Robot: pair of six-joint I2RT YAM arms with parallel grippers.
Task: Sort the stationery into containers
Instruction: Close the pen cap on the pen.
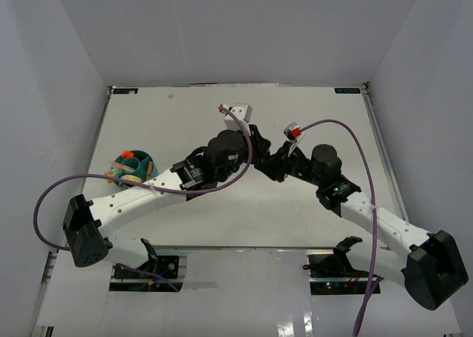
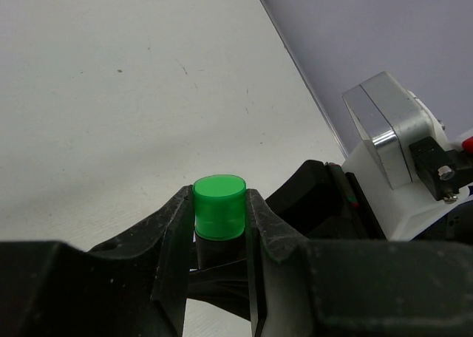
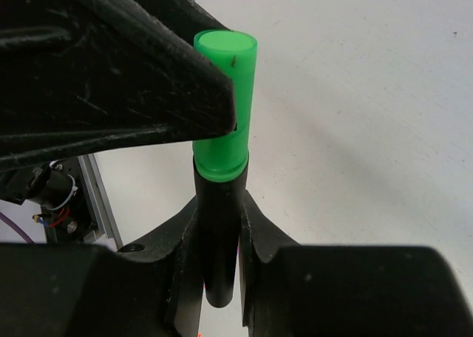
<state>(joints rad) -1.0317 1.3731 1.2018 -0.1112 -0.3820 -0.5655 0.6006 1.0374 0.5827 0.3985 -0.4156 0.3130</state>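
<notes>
While the teal tub point(image 1: 134, 166) sat near the left edge of the counter point(image 1: 222, 222), the left gripper point(image 2: 219, 213) clamped the cap of the green-capped marker point(image 3: 223, 100) at mid-counter. The right gripper point(image 3: 219, 237) clamped its black barrel. One grip likely needed releasing fully before transport, lest the cap pull off.

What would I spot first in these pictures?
The bright green cap of a black marker, pinched by the left gripper over the table. The right gripper clamps the same marker's black body below the cap. Near the table's left edge sits a teal tub with colourful bits inside.
</notes>
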